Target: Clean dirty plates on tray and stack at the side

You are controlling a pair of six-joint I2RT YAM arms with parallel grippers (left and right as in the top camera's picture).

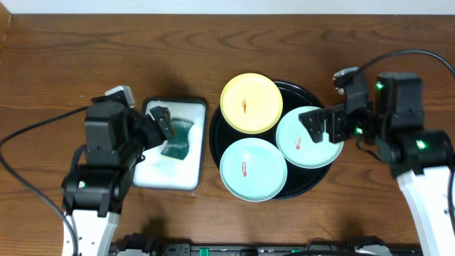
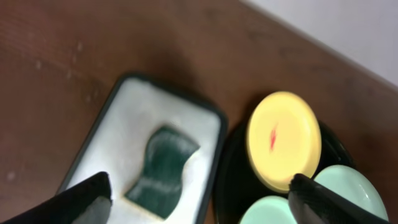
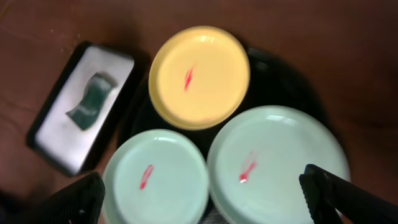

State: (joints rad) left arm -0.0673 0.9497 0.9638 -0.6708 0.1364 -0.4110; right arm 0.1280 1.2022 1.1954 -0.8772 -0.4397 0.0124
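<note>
Three plates lie on the round black tray (image 1: 306, 92), each with a red-orange smear: a yellow plate (image 1: 251, 103) at the back, a mint plate (image 1: 253, 170) at the front and a mint plate (image 1: 307, 140) at the right. My right gripper (image 1: 320, 128) is open above the right mint plate (image 3: 277, 162), holding nothing. My left gripper (image 1: 162, 124) is open above the dark green sponge (image 1: 178, 141) in the white dish (image 1: 158, 173), not touching it. The left wrist view shows the sponge (image 2: 158, 171) and the yellow plate (image 2: 284, 140).
The white dark-rimmed sponge dish (image 2: 140, 102) stands just left of the tray (image 2: 233, 168) on the brown wooden table (image 1: 85, 57). Cables run from both arms along the left and right table sides.
</note>
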